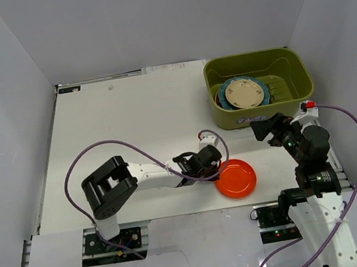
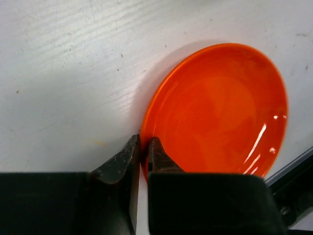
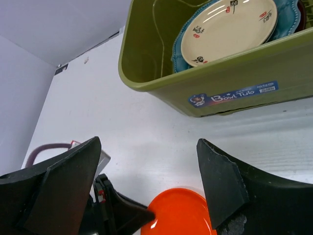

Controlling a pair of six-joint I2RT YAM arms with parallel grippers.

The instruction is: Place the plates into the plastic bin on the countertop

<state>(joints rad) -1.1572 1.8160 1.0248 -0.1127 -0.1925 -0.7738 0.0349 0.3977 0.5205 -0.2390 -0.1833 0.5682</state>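
The plain orange plate (image 1: 236, 178) lies near the front edge of the white countertop (image 1: 129, 120). My left gripper (image 1: 217, 161) is shut on its left rim, one finger inside the plate and one outside; the left wrist view shows the plate (image 2: 220, 107) pinched in the gripper (image 2: 144, 147). The olive-green bin (image 1: 299, 105) stands at the back right, holding a cream plate (image 1: 245, 92) stacked on a teal plate (image 1: 227, 96); the other plates are hidden under them. My right gripper (image 1: 265, 127) is open and empty, just in front of the bin.
Pale grey walls enclose the countertop. The table's front edge runs just below the orange plate. In the right wrist view the bin wall (image 3: 230, 88) is close ahead, with the orange plate (image 3: 178, 213) below between the open fingers (image 3: 73, 181).
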